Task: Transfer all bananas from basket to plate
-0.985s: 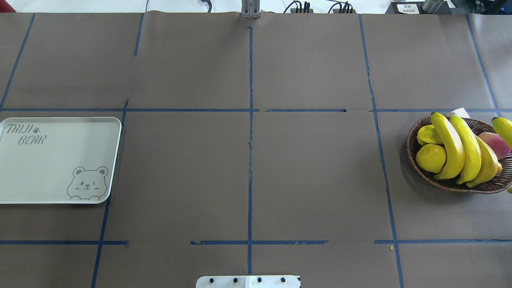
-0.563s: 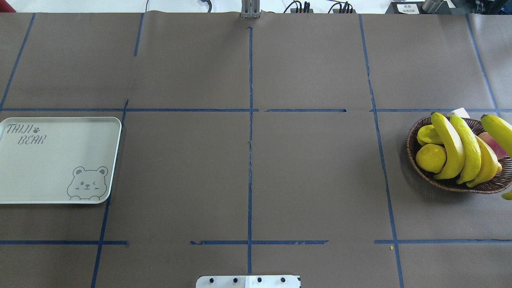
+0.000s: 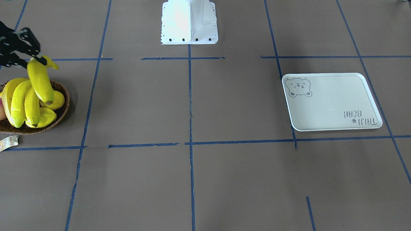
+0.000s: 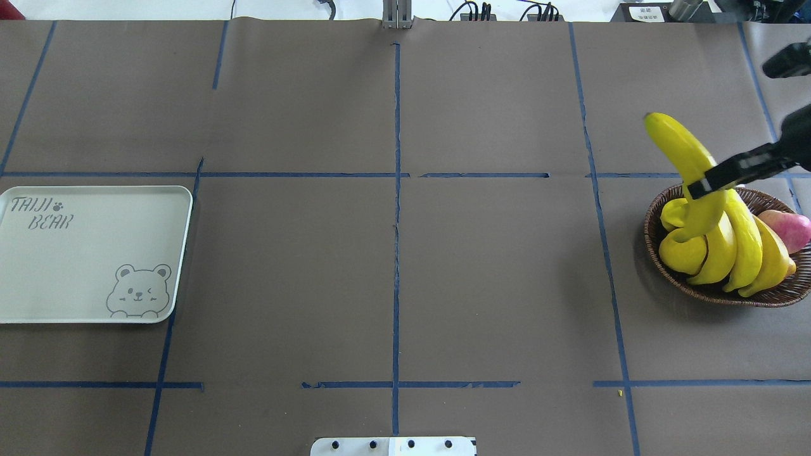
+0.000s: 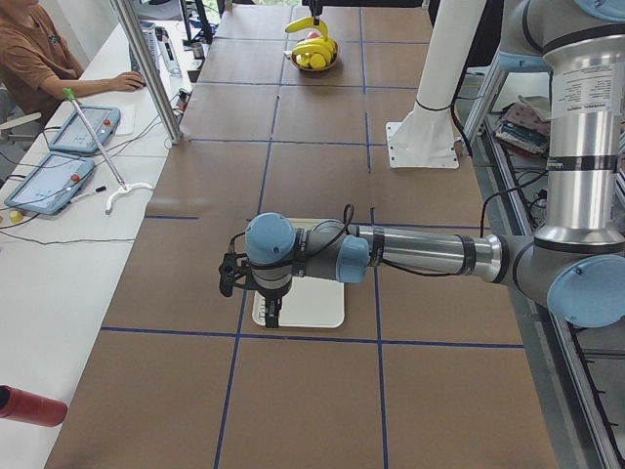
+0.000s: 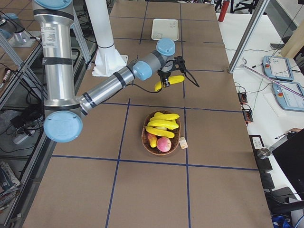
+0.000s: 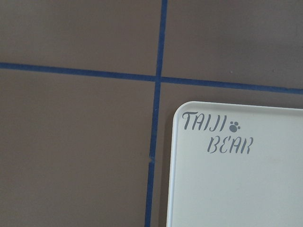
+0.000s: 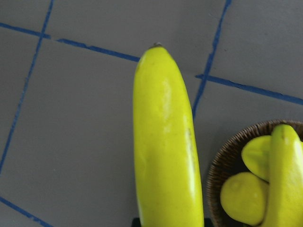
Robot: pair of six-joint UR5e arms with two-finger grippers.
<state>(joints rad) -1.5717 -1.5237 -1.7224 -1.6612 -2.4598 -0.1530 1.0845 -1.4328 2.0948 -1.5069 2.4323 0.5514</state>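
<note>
My right gripper is shut on one banana and holds it in the air over the far left rim of the basket. In the front-facing view that banana hangs stem-up from the right gripper. The right wrist view shows the banana running lengthways beside the basket. Three more bananas lie in the wicker basket. The plate lies bare at the table's left. The left gripper hovers over the plate; I cannot tell whether it is open or shut.
A lemon, a starfruit and a pink-red fruit share the basket. A paper tag lies beside it. The robot's white base stands at the table's near edge. A person sits at a side desk.
The banana has come in from the right edge of the overhead view, moving left and higher. The right gripper's finger now shows on it. The basket and plate are unmoved.
</note>
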